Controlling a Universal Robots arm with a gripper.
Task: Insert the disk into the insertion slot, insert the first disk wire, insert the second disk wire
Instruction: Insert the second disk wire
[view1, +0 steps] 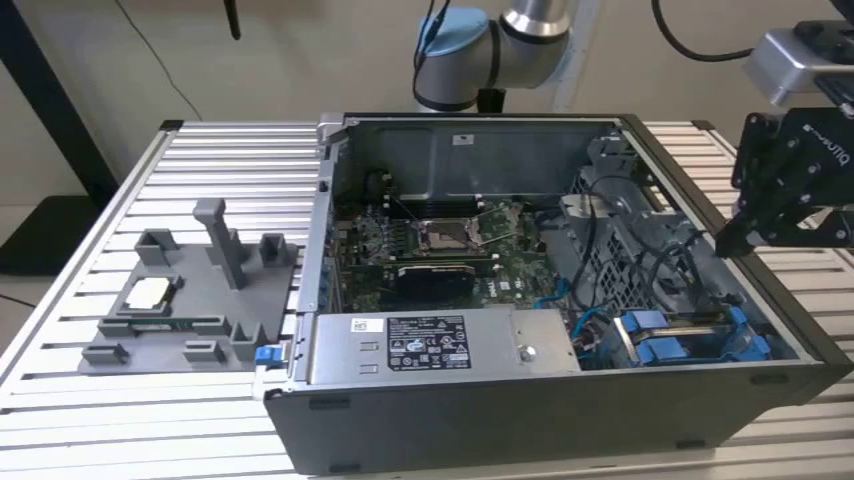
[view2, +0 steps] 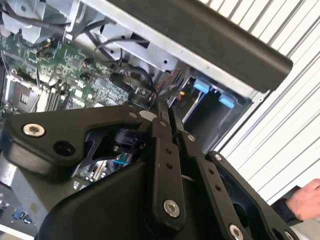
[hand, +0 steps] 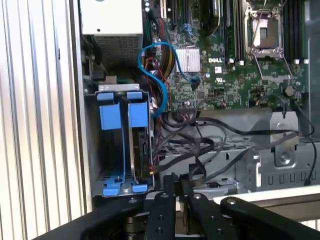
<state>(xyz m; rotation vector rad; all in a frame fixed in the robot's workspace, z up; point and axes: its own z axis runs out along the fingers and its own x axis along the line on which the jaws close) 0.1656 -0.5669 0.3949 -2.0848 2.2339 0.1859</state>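
The insertion slot (hand: 95, 145) is a grey bay with blue clips in the open computer case (view1: 561, 400), at the exterior view's right front. The disk (hand: 141, 150) stands edge-on inside it, in a blue carrier (hand: 138, 114), with a second blue carrier (hand: 110, 116) beside it. Loose black wires (hand: 200, 145) run from the board toward the bay and lie beside the disk's end. My gripper (view1: 731, 243) hangs above the case's right wall, over the bay, holding one of the black wires. Its fingers (hand: 172, 200) are pressed together with the wire between them; they also appear in the second wrist view (view2: 162, 150).
A grey power-supply box (view1: 441, 345) sits at the case front, with the motherboard (view1: 441, 240) behind it. A blue cable (hand: 155, 75) loops by the bay. A grey fixture (view1: 187, 300) lies on the slatted table at the exterior view's left. A hand (view2: 305, 200) is near the gripper.
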